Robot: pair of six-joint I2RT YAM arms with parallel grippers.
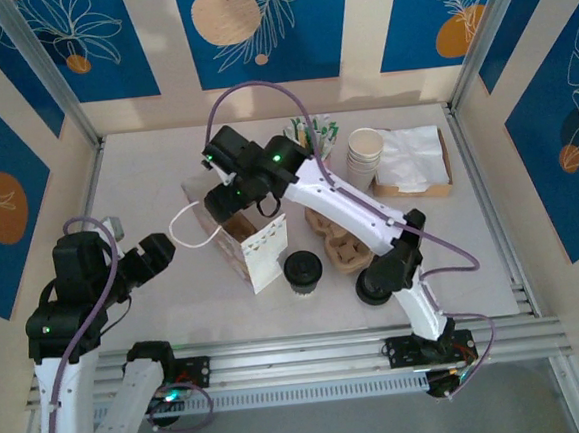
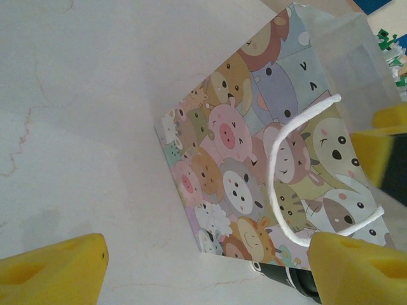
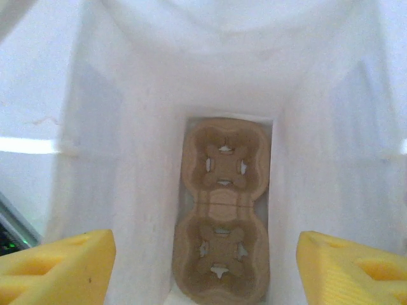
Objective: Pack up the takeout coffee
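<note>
Pictured with right gripper (image 3: 206,244) spread empty over the paper bag (image 1: 266,258) mid-tabletop, cup tray (image 3: 222,210) flat inside for the takeout coffee (image 1: 303,270) waiting toward the near edge.

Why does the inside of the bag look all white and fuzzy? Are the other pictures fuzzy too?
Right wrist: the bag walls are washed out bright white and look soft, while the brown tray at the bottom is a bit clearer. Left wrist: the bag's cartoon animals are crisp and evenly lit. Top external: even light, only soft shadows, nothing blurred.
</note>
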